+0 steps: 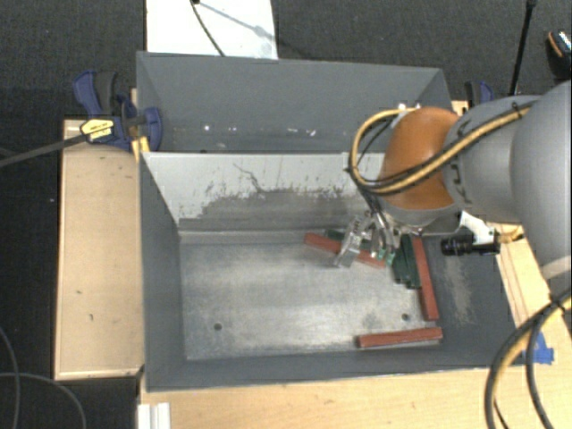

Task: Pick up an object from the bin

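- Thin, flat, straight-edged reddish-brown strip (319, 239), lying slantwise on the bin floor at the foot of the back slope, right of middle.
- Down upon its right end, the metal claw (355, 245); whether spread or pressed together, cannot tell.
- Just right of that, a dark green flat piece (407, 263).
- Alike in colour and shape, a second strip (427, 284) along the right wall and a third strip (399, 336) along the front.
- Around all, the grey metal bin (259, 293), floor dull and scuffed.
- Above, a rounded orange cover (420, 164), cables looped about.
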You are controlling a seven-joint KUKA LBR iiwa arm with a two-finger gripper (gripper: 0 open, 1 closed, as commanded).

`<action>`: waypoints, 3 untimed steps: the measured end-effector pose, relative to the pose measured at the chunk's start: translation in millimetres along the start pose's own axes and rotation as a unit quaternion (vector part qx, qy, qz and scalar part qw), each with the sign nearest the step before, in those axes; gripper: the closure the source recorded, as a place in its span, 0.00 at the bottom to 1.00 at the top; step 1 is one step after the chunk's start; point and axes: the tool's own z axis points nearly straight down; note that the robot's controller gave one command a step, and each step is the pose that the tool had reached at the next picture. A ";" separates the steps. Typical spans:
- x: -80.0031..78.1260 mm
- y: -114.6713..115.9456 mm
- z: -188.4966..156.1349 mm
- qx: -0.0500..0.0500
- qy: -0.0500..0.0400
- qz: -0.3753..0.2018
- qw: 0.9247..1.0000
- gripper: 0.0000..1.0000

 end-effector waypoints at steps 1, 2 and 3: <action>1.7 -0.4 2.1 0.001 0.002 0.000 1.000 0.00; 4.0 7.5 2.1 0.000 0.002 0.003 1.000 0.00; 5.6 13.6 2.2 0.000 0.001 0.043 0.999 0.00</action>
